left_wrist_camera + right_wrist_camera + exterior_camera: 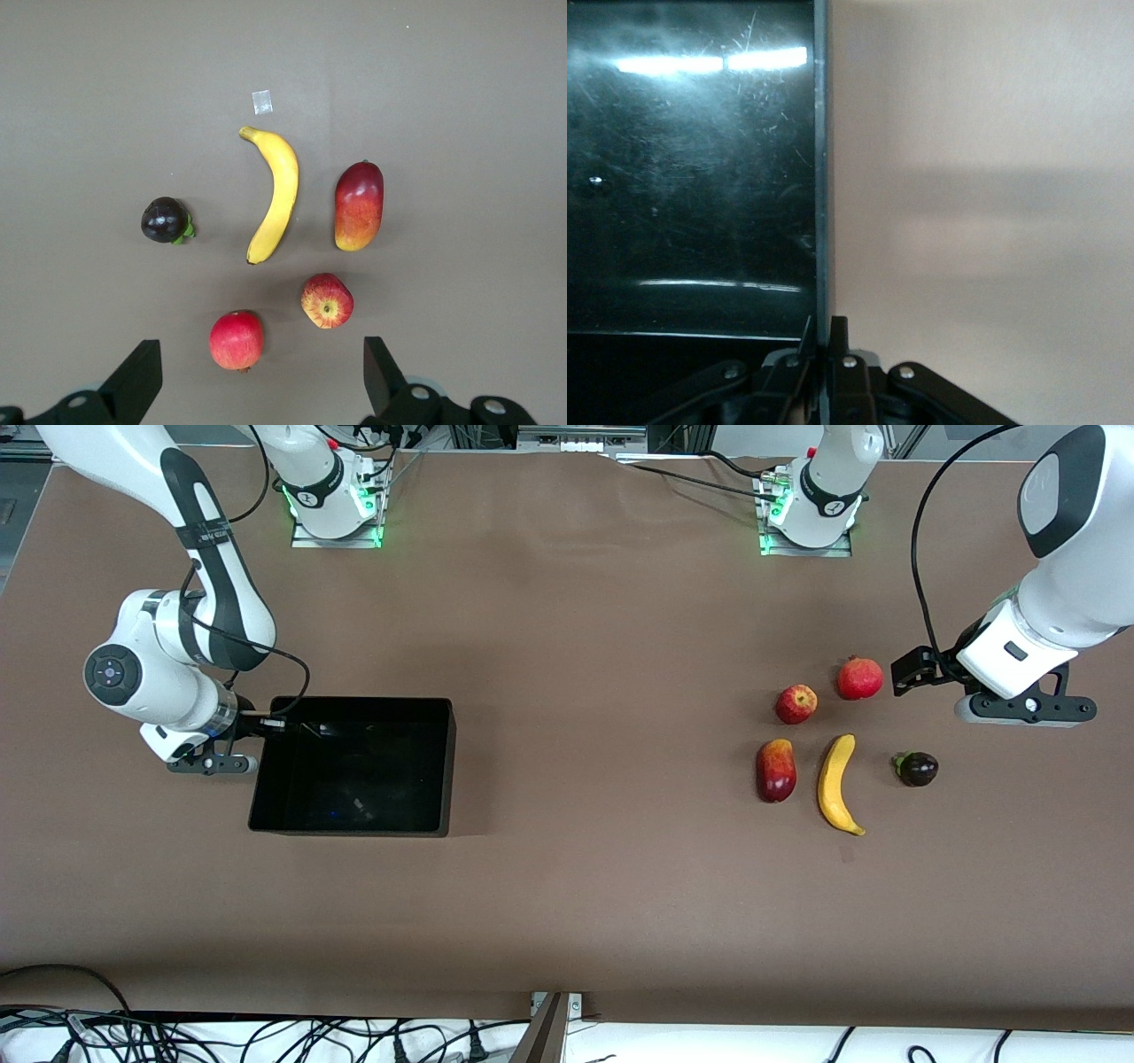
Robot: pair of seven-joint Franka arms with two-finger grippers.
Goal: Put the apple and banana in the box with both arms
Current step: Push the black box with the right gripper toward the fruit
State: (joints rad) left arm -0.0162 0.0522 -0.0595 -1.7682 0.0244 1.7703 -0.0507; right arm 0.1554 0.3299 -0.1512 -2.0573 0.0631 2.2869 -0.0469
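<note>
The apple (796, 703) lies on the table among other fruit, and the banana (838, 782) lies nearer the front camera beside it. Both show in the left wrist view, the apple (327, 300) and the banana (276, 193). My left gripper (912, 670) is open and empty in the air, over the table beside the round red crowned fruit; in its own view (261, 381) the jaws stand wide apart. The black box (345, 828) sits toward the right arm's end. My right gripper (266, 723) is shut on the box's wall (821, 177), pinching its rim (824, 329).
A red-yellow mango (775, 770) lies beside the banana. A round red fruit with a crown (859, 677) lies beside the apple. A dark purple fruit (917, 769) lies beside the banana toward the left arm's end. A small tape mark (261, 102) is near the banana's tip.
</note>
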